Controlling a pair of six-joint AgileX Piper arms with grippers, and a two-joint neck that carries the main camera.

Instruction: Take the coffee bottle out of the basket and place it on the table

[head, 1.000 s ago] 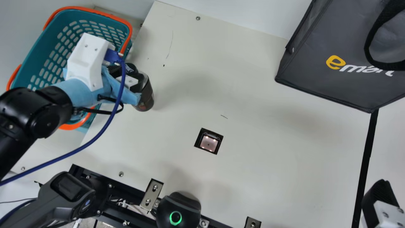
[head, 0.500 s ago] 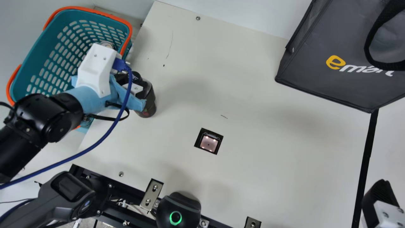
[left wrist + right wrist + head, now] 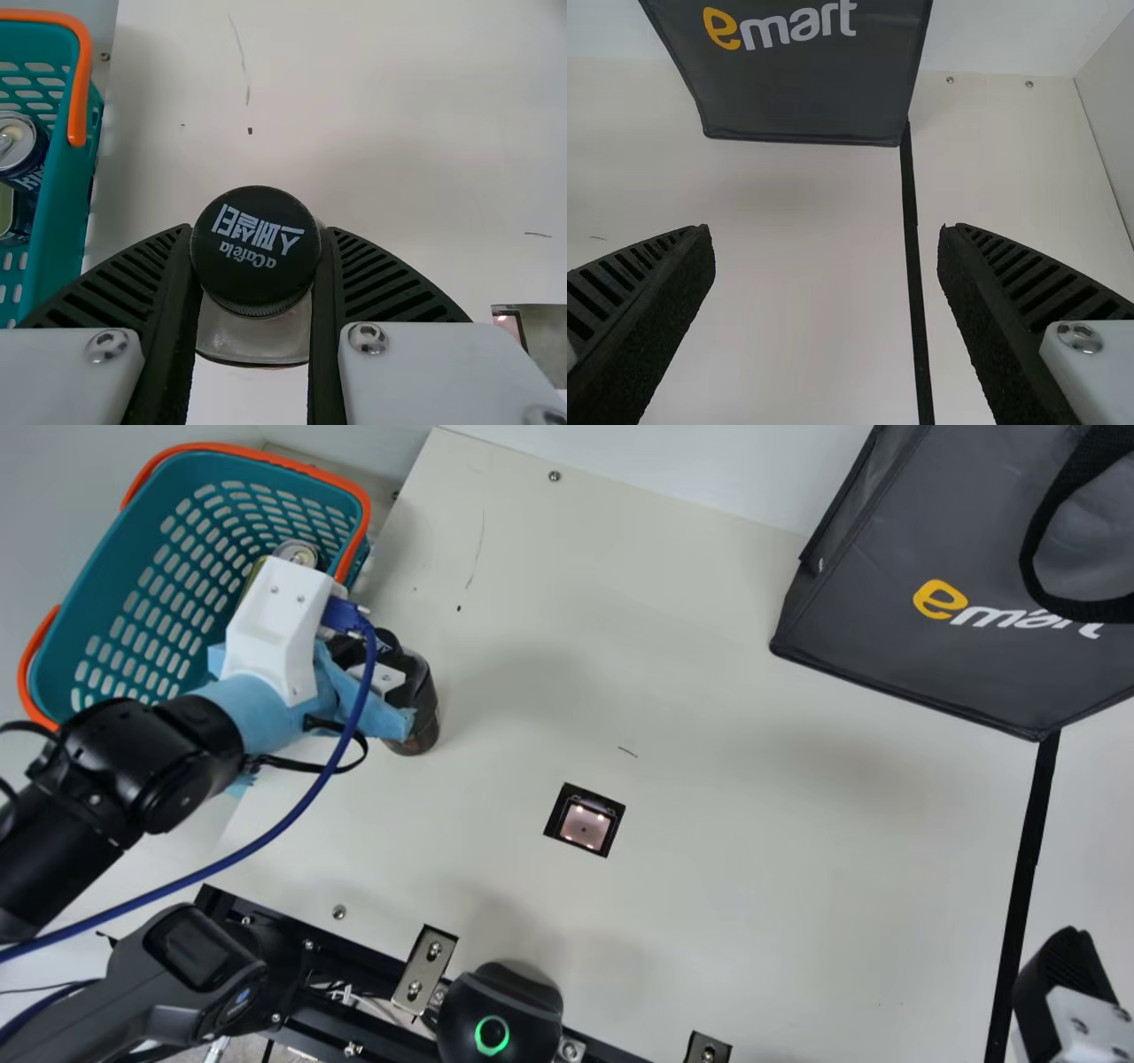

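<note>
Main view: the basket (image 3: 115,611), teal with orange handles, lies at about ten o'clock; a can (image 3: 299,554) is noted inside it. The left arm (image 3: 142,766) extends in from nine o'clock, a blue cable (image 3: 306,802) along it. Its left hand (image 3: 379,657) holds the coffee bottle (image 3: 423,713), a dark bottle located outside the basket, just beyond the basket's three o'clock side and over the worktop (image 3: 691,691). Contact between the bottle's base and the worktop cannot be confirmed. A dark grey bag (image 3: 921,655) is recorded at two o'clock, the right hand (image 3: 1061,974) at four, and a dark device with a green ring (image 3: 500,1001) between six and seven. Left wrist view: both ribbed fingers (image 3: 133,279) bear on the bottle from opposite sides, close to its black cap (image 3: 257,246); the hand's state is a firm hold. Two cans are observed in the basket, near its wall. Right wrist view: the right hand's ribbed fingers (image 3: 1014,283) stand wide apart, over the worktop and a black strip (image 3: 914,257), which runs to the bag.
</note>
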